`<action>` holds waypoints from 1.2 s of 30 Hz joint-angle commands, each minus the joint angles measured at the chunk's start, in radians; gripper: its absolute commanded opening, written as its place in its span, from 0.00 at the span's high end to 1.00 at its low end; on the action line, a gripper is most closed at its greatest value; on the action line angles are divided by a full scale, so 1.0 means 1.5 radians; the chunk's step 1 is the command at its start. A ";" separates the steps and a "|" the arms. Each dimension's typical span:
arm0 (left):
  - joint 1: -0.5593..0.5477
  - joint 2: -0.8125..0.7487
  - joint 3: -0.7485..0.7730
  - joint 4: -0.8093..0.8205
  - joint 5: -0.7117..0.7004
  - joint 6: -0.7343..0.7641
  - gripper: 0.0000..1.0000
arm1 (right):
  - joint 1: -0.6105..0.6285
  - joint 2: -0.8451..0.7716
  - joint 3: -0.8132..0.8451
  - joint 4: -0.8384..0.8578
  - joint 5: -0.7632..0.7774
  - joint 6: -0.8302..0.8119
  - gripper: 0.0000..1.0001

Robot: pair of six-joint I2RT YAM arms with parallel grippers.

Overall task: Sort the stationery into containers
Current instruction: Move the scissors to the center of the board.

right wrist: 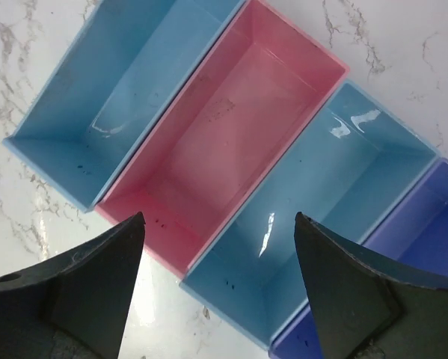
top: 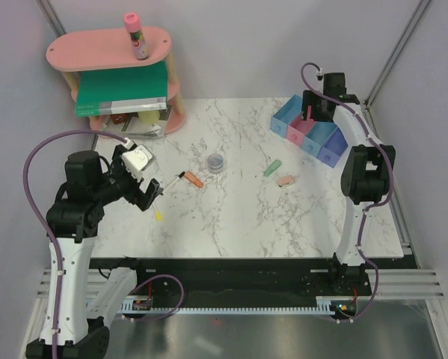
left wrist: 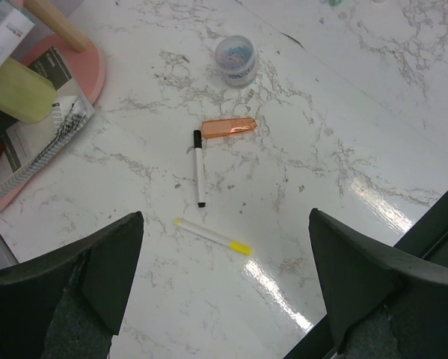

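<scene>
My left gripper [top: 150,194] [left wrist: 225,215] hangs open over the left of the table, with nothing between its jaws. Just ahead of it lie a thin yellow-tipped stick [top: 158,215] [left wrist: 212,237], a black-and-white marker [top: 175,180] [left wrist: 199,168] and an orange-tipped piece [top: 194,179] [left wrist: 229,128]. A clear round pot [top: 216,161] [left wrist: 236,60] stands farther out. Green [top: 272,167] and pink [top: 286,180] erasers lie mid-table. A pink-capped tube [top: 136,36] stands on the shelf top. My right gripper [top: 317,105] [right wrist: 220,224] is open and empty above the containers [top: 306,131]. The pink bin [right wrist: 231,142] and the light blue bin [right wrist: 321,202] below it look empty.
A pink oval three-tier shelf [top: 108,52] [left wrist: 89,71] at the back left holds a green flat book [top: 123,88], a yellow-green item [left wrist: 18,90] and a spiral notebook [left wrist: 44,149]. The table's near edge [left wrist: 433,217] runs nearer to me than my left gripper.
</scene>
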 commanded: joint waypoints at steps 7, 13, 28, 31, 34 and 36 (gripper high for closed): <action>0.000 0.034 0.098 -0.021 0.000 0.031 0.02 | 0.016 0.072 0.078 0.028 0.081 0.020 0.16; 0.000 0.042 0.106 -0.020 0.005 0.035 0.02 | 0.022 0.104 0.076 0.032 0.071 0.020 0.22; 0.000 0.048 0.112 -0.020 0.024 0.026 0.01 | 0.056 0.105 0.010 0.074 0.074 -0.001 0.49; 0.000 0.049 0.113 -0.020 0.024 0.022 0.01 | 0.077 0.086 -0.024 0.092 0.082 -0.017 0.52; 0.000 0.048 0.112 -0.019 0.031 0.023 0.01 | 0.100 0.070 -0.049 0.105 0.085 -0.034 0.54; 0.000 0.048 0.112 -0.020 0.037 0.019 0.01 | 0.121 0.063 -0.057 0.108 0.086 -0.044 0.55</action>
